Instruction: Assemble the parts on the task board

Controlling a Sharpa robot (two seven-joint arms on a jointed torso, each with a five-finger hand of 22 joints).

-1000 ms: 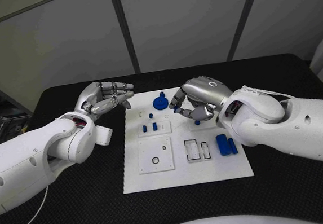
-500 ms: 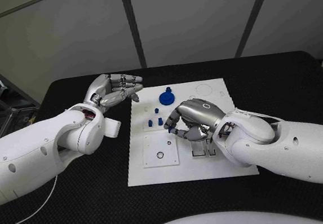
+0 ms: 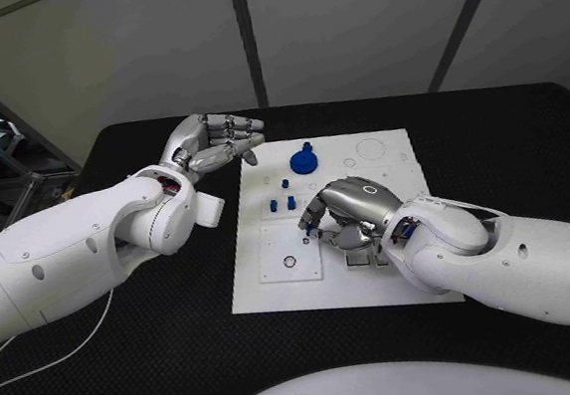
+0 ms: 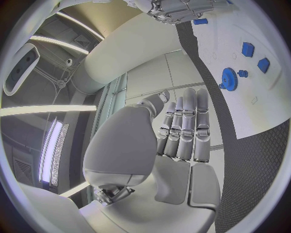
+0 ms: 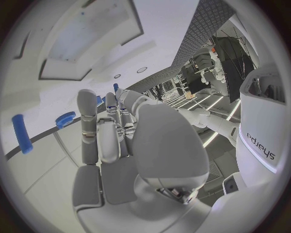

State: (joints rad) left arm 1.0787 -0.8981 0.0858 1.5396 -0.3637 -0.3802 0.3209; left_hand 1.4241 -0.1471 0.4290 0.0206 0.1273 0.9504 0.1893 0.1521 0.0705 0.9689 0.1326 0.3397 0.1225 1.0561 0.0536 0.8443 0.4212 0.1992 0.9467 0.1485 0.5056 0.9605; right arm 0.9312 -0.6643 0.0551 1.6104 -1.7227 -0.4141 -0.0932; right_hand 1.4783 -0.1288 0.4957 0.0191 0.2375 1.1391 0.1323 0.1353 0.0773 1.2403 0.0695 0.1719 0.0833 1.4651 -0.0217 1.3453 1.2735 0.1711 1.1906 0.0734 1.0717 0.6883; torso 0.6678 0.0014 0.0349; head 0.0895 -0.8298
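Black table (image 3: pixel 509 139) carries the task board (image 3: pixel 387 177) (no legible writing).

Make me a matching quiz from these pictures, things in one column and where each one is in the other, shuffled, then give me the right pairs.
Things:
1. left hand
2. right hand
3. blue gear
4. task board

Places:
A. over the middle of the board
B. on the black table
C. beside the board's far left corner, over the table
D. on the board's far part

Pairs: 1-C, 2-A, 3-D, 4-B

Overhead head camera (wrist fisheyes behind palms)
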